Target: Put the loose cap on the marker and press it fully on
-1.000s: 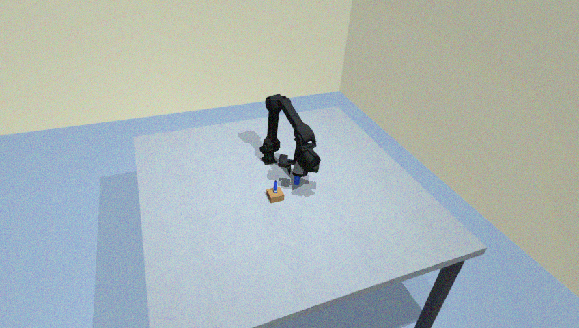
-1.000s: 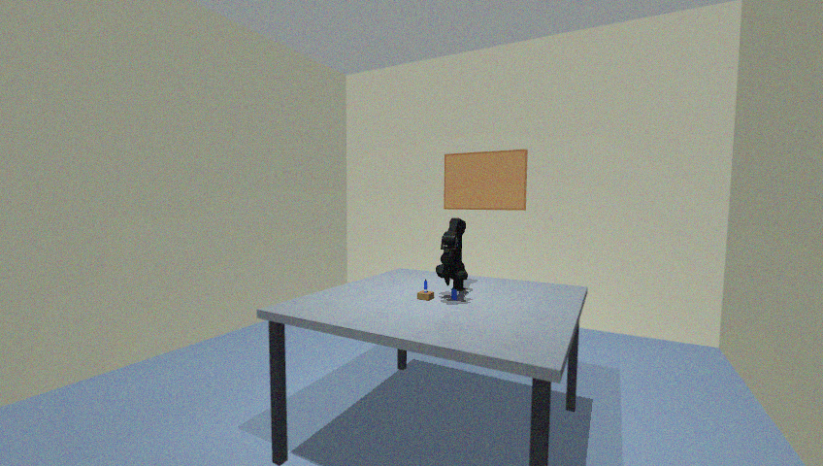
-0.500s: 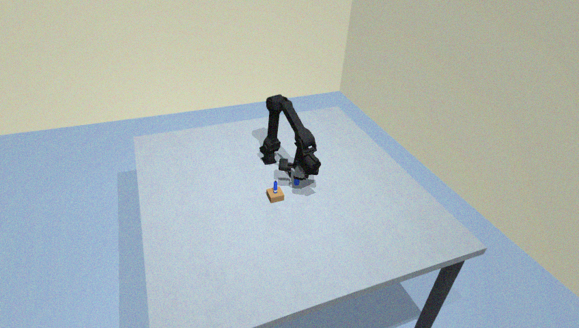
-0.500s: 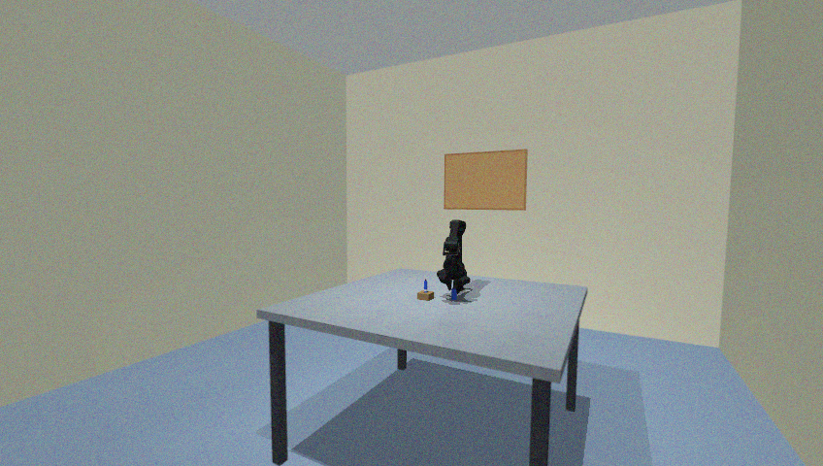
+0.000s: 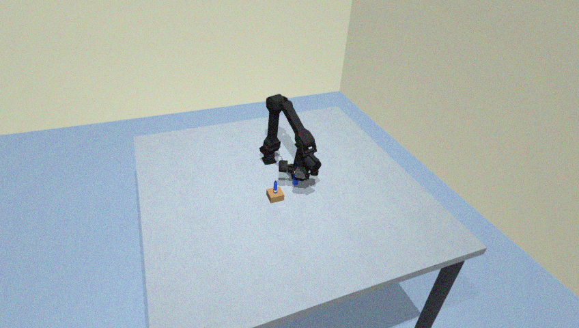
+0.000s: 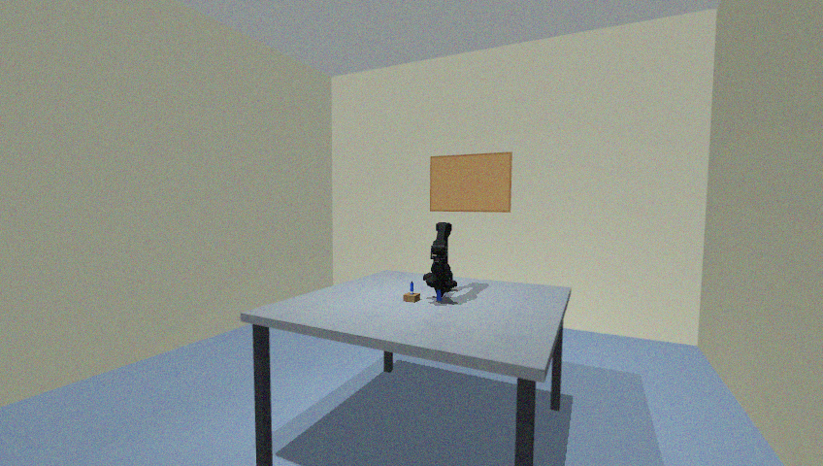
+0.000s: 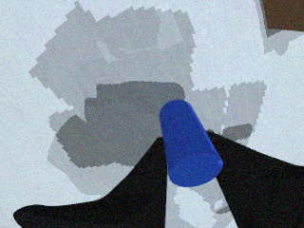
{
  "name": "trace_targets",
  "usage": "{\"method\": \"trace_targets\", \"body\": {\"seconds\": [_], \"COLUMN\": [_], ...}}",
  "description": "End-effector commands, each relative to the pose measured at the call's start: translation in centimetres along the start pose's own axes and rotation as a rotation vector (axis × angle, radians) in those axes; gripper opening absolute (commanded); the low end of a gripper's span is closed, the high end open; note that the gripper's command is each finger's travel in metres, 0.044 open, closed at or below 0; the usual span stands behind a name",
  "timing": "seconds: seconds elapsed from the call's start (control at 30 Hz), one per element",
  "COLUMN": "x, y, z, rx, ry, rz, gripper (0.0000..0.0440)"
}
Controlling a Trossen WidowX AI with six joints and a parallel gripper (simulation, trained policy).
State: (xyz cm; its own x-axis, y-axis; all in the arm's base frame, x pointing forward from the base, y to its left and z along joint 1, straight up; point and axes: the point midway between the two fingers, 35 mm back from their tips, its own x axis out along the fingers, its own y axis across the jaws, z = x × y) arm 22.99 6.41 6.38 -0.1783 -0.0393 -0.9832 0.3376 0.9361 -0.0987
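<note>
Black in both fingers, drawn in narrow at the gripper [image 5: 295, 177] [image 6: 439, 291] [image 7: 183, 140], with one on either side of the blue cap [image 5: 295, 182] [image 6: 439, 297] [image 7: 190, 142]. Closed on it, to judge by the wrist view, with dark edges meeting both blue flanks. Seen upright in the top and exterior views, low at the table [image 5: 284, 251] [image 6: 404, 323] [image 7: 237, 47]; in fairness, too small and shaded there to say whether touching the surface at its foot.

Above and behind the cap, bent over in a high elbow and reaching down to the hand: the black arm [image 5: 295, 121] [image 6: 443, 236].

Near the cap but apart from it, planted upright in the tan holder block [image 5: 276, 197] [image 6: 411, 298] [image 7: 287, 14]: the marker [image 5: 275, 186] [image 6: 411, 286], blue, with a pale band low down and uncapped. Only partly shown in the wrist view, at the upper right corner, in the case of the block.

Farther out, below the grey tabletop, dark legs and blue floor [image 5: 73, 227] [image 6: 144, 404]. High on the pale far wall [image 6: 606, 173], an orange-brown board [image 6: 470, 182].
</note>
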Motion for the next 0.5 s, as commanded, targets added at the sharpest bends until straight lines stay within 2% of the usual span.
{"method": "trace_targets", "body": {"seconds": [0.0,0.47], "x": [-0.7,-5.5], "y": [-0.2,-0.7], "z": [0.1,2.0], "rx": [-0.002,0.033], "ry": [-0.022,-0.123], "rz": [0.006,0.07], "gripper": [0.0069,0.0048]}}
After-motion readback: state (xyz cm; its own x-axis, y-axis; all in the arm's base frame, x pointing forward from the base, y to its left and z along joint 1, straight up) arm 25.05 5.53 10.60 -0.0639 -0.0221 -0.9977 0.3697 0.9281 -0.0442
